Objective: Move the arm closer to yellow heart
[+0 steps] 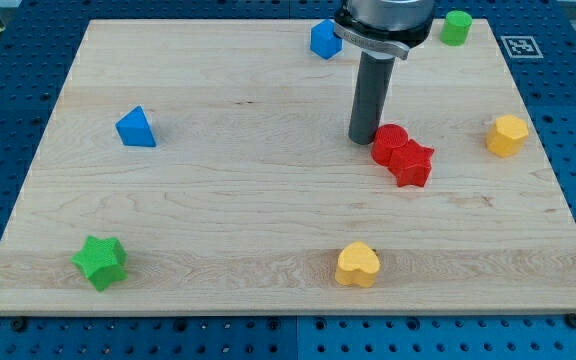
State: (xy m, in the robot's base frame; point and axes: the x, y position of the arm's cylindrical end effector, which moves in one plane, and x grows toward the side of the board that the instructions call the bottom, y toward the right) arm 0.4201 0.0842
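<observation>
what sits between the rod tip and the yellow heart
Nothing: in the camera view only bare board lies between my tip and the yellow heart.

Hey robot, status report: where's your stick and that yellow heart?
My tip at the view's upper middle, beside the red blocks. Yellow heart near the view's bottom edge. Bare board between.
</observation>
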